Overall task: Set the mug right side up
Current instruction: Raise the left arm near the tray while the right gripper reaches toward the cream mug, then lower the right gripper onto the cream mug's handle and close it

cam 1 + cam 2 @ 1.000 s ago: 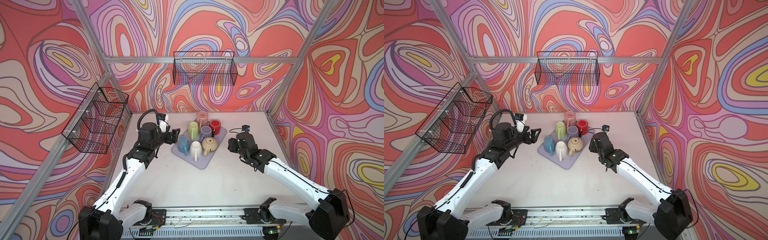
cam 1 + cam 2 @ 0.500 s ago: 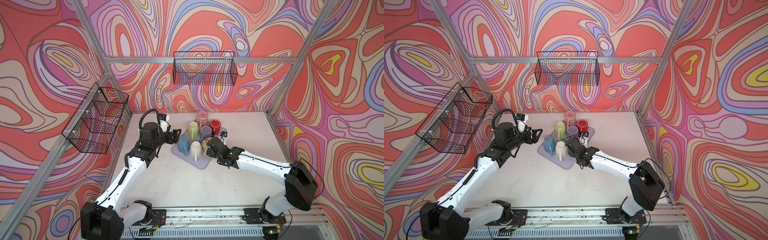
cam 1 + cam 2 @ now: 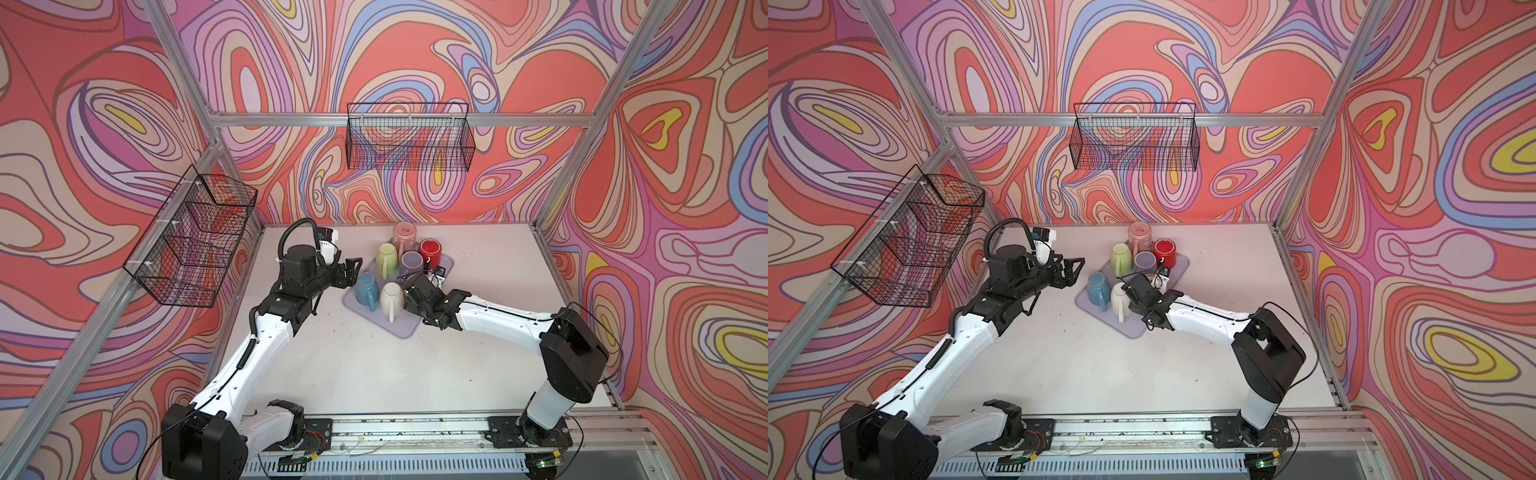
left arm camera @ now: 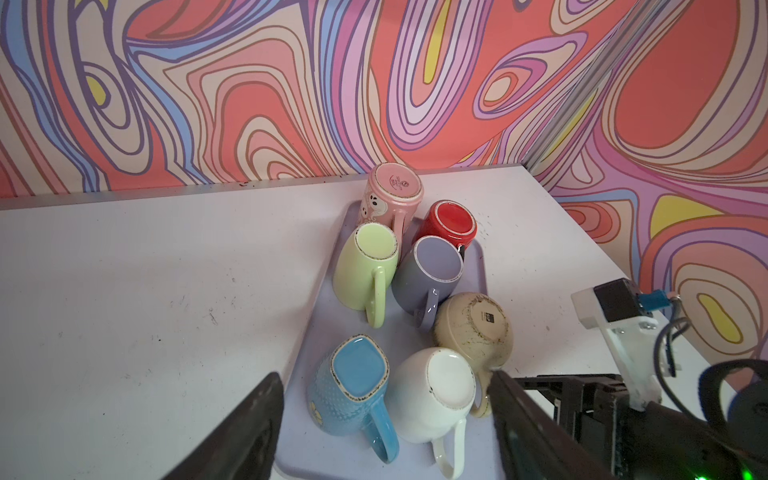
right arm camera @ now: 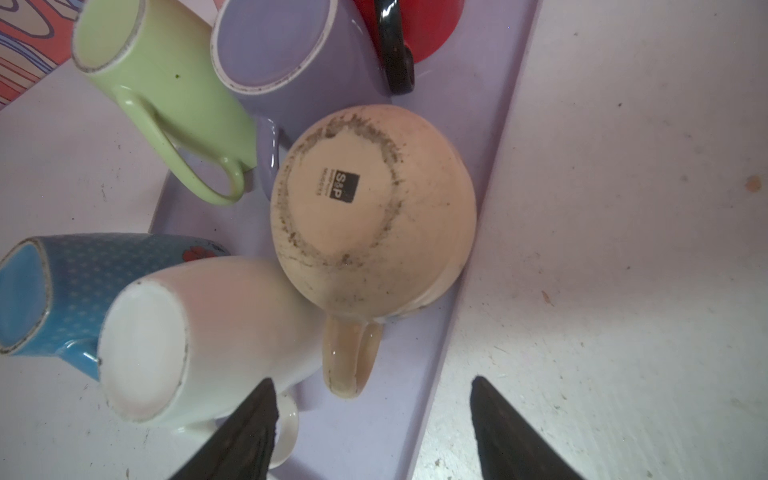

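Right pincer: released. Its two dark fingers are spread wide with nothing between them. It hangs low over the tray, just short of a mug handle.
Left pincer: released and empty. It is held off the tray's other side, facing the blue mug and the white mug.
Task's thing: in my judgement the beige mug. It is round-bellied and stands base up, mouth down, on the tray at the edge on the right arm's side. Its handle points at the right pincer.
Neighbours: the white mug sits close against the beige one, and the lilac mug has its handle just beside it. The green mug, red mug and pink mug stand beyond. All are inverted.
Risk, crowding: a finger closing round the belly would likely strike the white mug and shove or topple it, because the gap there looks too slim.
Risk, slip: the body is glazed and curved, so a pinch on it may squeeze the mug out. The handle is a thin loop, and a grip there may let the mug swing.
Risk, edge: the mug stands by the tray's lip. Tilted carelessly, it may catch the lip or roll onto the desk.
Risk, arms: both arms crowd the same tray, so contact between them is possible.
Desk: pale, matt, scuffed and specked with crumbs.
Room: the walls carry swirls of red, lilac and blue within an aluminium frame. One wire basket hangs on the back wall and a second wire basket on the left wall.
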`<action>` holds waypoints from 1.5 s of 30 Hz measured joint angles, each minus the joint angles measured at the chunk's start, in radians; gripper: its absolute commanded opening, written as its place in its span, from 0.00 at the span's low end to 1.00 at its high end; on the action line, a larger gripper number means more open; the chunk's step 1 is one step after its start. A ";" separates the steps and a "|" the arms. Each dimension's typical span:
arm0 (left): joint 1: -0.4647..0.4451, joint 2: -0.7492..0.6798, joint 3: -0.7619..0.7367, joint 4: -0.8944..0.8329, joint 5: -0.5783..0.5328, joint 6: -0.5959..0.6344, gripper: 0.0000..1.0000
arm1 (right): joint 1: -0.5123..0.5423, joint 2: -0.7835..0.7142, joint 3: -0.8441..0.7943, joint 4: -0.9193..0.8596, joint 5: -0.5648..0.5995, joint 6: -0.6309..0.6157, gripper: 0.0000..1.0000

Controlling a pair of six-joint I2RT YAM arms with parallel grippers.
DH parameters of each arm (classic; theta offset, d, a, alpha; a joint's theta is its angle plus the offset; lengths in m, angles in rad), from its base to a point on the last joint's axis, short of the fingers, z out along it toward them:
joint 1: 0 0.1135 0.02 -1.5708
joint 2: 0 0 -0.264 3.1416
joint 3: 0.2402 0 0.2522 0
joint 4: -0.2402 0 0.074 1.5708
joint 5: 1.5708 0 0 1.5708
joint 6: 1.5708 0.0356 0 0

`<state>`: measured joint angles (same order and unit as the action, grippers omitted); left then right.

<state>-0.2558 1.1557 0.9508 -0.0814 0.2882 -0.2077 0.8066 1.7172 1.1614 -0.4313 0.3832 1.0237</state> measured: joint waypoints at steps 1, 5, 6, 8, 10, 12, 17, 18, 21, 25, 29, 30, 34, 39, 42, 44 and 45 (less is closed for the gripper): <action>0.000 0.000 0.000 0.000 0.000 0.000 0.80 | 0.000 0.012 0.003 0.002 -0.005 0.005 0.75; 0.000 0.000 0.000 0.000 0.000 0.000 0.80 | 0.000 0.048 0.006 0.005 -0.018 0.016 0.73; 0.000 -0.001 0.000 0.000 0.000 0.001 0.80 | 0.000 0.060 0.010 0.005 -0.021 0.017 0.73; 0.000 -0.001 0.000 0.000 -0.001 0.001 0.80 | 0.000 0.082 0.018 0.005 -0.026 0.018 0.72; 0.000 -0.002 0.000 0.000 -0.001 0.001 0.80 | 0.000 0.098 0.021 0.006 -0.030 0.018 0.71; 0.000 -0.002 0.000 0.000 -0.001 0.001 0.80 | 0.000 0.105 0.023 0.001 -0.031 0.018 0.70; 0.000 -0.002 0.000 0.000 -0.001 0.001 0.80 | 0.000 0.110 0.035 -0.009 -0.029 0.016 0.64; 0.000 -0.002 0.000 0.000 -0.001 0.001 0.80 | 0.000 0.110 0.036 -0.013 -0.027 0.015 0.62; 0.000 -0.002 0.000 0.000 -0.001 0.001 0.80 | 0.000 0.110 0.037 -0.032 -0.018 0.011 0.57; 0.000 -0.002 0.000 0.000 -0.001 0.001 0.80 | 0.000 0.110 0.037 -0.052 -0.005 0.003 0.54; 0.000 -0.002 0.000 0.000 -0.001 0.001 0.80 | 0.000 0.110 0.037 -0.074 0.008 -0.020 0.49; 0.000 -0.002 0.000 0.000 -0.001 0.001 0.80 | -0.002 0.109 0.037 -0.080 0.011 -0.033 0.49; 0.000 -0.002 0.000 0.000 -0.001 0.001 0.80 | -0.021 0.106 0.036 -0.109 0.008 -0.096 0.49; 0.000 -0.002 0.000 0.000 -0.001 0.001 0.80 | -0.086 0.092 0.029 -0.126 -0.025 -0.215 0.51; 0.000 -0.002 0.000 0.000 -0.001 0.001 0.80 | -0.096 0.085 0.029 -0.122 -0.045 -0.294 0.53; 0.000 -0.002 0.000 0.000 -0.001 0.001 0.80 | -0.096 0.085 0.029 -0.110 -0.063 -0.351 0.54; 0.000 -0.002 0.000 0.000 -0.001 0.001 0.80 | -0.096 0.085 0.028 -0.103 -0.071 -0.376 0.54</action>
<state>-0.2558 1.1534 0.9504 -0.0814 0.2874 -0.2066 0.7109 1.8027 1.1893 -0.5343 0.3119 0.6476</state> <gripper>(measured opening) 0.797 0.532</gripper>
